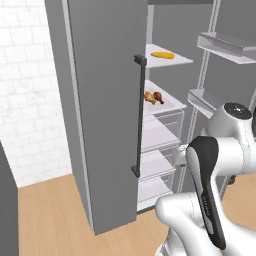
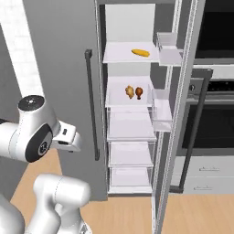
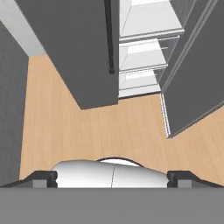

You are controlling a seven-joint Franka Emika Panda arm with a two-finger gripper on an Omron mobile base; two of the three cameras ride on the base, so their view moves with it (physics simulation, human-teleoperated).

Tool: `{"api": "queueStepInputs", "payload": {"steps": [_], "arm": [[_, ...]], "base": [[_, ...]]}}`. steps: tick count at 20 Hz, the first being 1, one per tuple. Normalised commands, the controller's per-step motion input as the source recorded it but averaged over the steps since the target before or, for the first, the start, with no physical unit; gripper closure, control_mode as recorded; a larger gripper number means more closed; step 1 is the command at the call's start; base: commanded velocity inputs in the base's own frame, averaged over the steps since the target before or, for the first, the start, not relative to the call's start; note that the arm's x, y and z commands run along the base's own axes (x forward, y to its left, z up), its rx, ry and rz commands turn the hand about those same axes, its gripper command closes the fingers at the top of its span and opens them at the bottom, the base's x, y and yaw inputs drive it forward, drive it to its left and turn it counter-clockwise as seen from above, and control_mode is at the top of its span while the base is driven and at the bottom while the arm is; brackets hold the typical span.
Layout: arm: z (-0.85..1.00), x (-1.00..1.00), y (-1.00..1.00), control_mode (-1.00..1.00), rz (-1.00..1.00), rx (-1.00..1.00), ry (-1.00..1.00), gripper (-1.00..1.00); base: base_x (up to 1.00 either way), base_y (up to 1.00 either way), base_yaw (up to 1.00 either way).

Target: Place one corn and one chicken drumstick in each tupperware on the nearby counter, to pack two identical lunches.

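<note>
Yellow corn lies on the upper shelf of the open fridge, its long axis running left to right across the shelf, toward the right side. One shelf down, two brown chicken drumsticks sit close together near the middle of that shelf; in the left base view you see them again just past the edge of the shut fridge door, with the corn above them.

Your tool is spread wide and holds nothing; its two dark tips stand far apart at the bottom of the hand view. It points down at the wooden floor in front of the fridge, with the lower drawers at the far end of that view. So the food lies well above and beyond where the tool is aimed, inside the fridge to the right of the shut door's long dark handle. The right door stands open and bounds the opening on the other side.

You'll likely need to raise and tilt the hand toward the shelves before any grasp. The drumsticks are the lower, nearer pick; whether they touch each other I can't tell.
</note>
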Motion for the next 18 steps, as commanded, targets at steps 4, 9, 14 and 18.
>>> {"api": "queueStepInputs", "payload": {"steps": [4, 9, 14, 18], "arm": [[0.00, 0.00, 0.00, 1.00, 0.00, 0.00, 0.00, -1.00], [0.00, 0.00, 0.00, 1.00, 0.00, 0.00, 0.00, -1.00], [0.00, 0.00, 0.00, 1.00, 0.00, 0.00, 0.00, -1.00], [0.00, 0.00, 0.00, 1.00, 0.00, 0.00, 0.00, -1.00]], "base": [[0.57, -0.22, 0.01], [0.63, -0.35, 0.15], [0.75, -0.45, 0.29], [0.44, -0.34, 0.22]]}}
